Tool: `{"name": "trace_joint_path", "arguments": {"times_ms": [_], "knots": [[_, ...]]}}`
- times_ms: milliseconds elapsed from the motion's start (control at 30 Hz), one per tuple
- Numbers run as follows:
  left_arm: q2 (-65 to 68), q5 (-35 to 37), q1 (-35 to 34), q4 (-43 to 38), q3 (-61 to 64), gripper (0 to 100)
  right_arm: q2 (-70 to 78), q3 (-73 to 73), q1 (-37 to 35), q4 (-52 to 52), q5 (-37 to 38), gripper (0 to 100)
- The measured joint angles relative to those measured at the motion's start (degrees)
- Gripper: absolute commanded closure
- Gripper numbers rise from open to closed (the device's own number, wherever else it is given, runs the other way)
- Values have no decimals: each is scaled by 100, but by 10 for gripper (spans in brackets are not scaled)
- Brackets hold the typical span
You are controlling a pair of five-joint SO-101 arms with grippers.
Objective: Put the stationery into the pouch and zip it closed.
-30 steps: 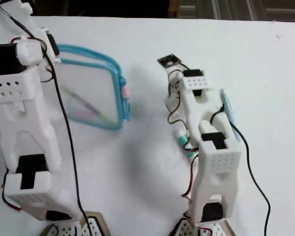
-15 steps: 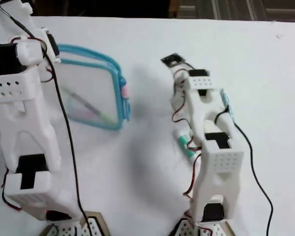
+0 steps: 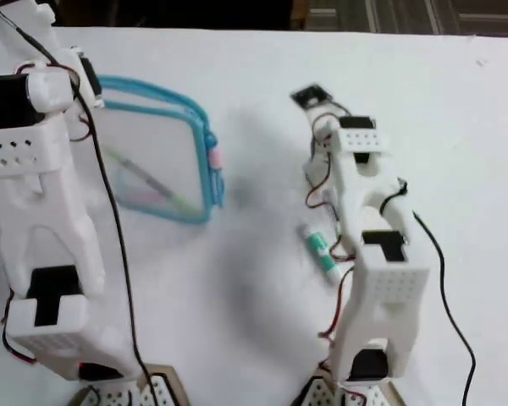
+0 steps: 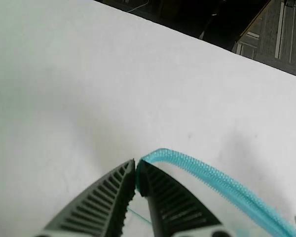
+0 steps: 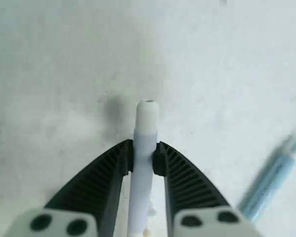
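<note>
Right wrist view: right hand (image 5: 142, 150) clamps a pen (image 5: 147, 116), left hand (image 4: 136, 168) pinches the pouch (image 4: 202, 170); insertion likely comes next.

Wide table (image 3: 254, 203) gap between pouch (image 3: 157, 156) and green marker (image 3: 320, 252); left arm (image 3: 34, 194) overhangs pouch.

The right gripper (image 5: 143, 152) clamps a pale pen (image 5: 142, 182), whose white tip pokes out past the fingertips above the white table (image 5: 59, 69). A light-blue pen (image 5: 271, 180) lies apart.
</note>
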Motion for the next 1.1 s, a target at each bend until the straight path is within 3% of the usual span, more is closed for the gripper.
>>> {"name": "trace_joint_path", "arguments": {"times_ms": [267,567,767,867,1100], "knots": [[0,0,0,0,18,977,-2620,-79,-316,-185,-185,982],[0,0,0,0,18,977,-4738,-369,-1899,-1767,-2295,981],[0,0,0,0,18,977,-5002,-369,-2857,-2945,-3824,981],[0,0,0,0,18,977,-4958,-325,-3297,-3174,-3921,981],[0,0,0,0,18,977,-4211,-316,-3429,-3684,-3833,981]]}}
